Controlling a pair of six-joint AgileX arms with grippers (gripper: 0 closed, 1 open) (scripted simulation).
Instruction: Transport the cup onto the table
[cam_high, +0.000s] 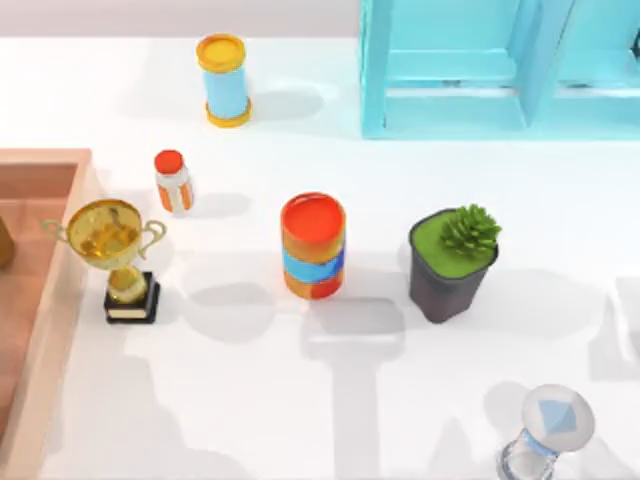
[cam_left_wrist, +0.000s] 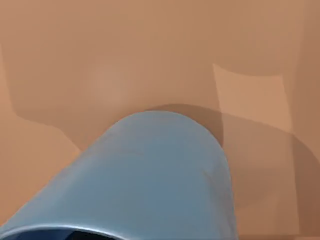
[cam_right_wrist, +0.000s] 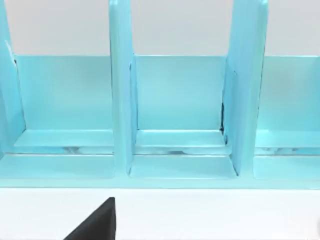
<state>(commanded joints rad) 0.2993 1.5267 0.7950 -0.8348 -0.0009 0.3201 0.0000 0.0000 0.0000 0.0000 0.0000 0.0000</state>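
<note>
The blue cup lies very close under my left wrist camera, its rim towards the lens, over the brownish-pink floor of the bin. In the top view the bin's wall runs along the left edge of the white table. My right wrist camera faces the cyan shelf unit across a strip of white table. A black wedge juts in at that view's lower edge; I cannot tell what it is.
On the table stand a gold trophy, a small orange-capped bottle, a pale-blue cylinder with yellow ends, a striped can, a potted plant and a glass hourglass. The cyan shelf fills the back right.
</note>
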